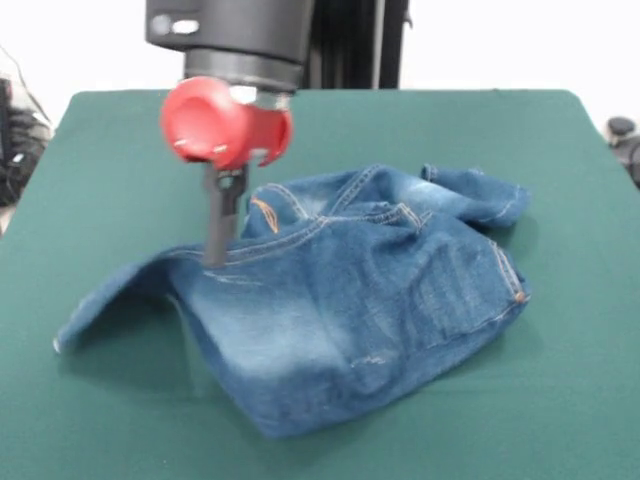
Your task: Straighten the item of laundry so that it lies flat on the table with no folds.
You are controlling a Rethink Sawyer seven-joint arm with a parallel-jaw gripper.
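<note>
The item of laundry, a small pair of blue jeans with faded patches and tan stitching, lies crumpled in the middle of the green table. One part stretches out to the left and is held up off the felt like a tent. My gripper comes down from the red wrist, with its dark fingers pressed together, shut on the raised fold of the jeans at its upper left. Another part is bunched at the back right, and the fabric lies folded over itself at the front.
Green felt surrounds the jeans on all sides, with the widest stretches at the left and right. Dark equipment shows beyond the table's left and right edges.
</note>
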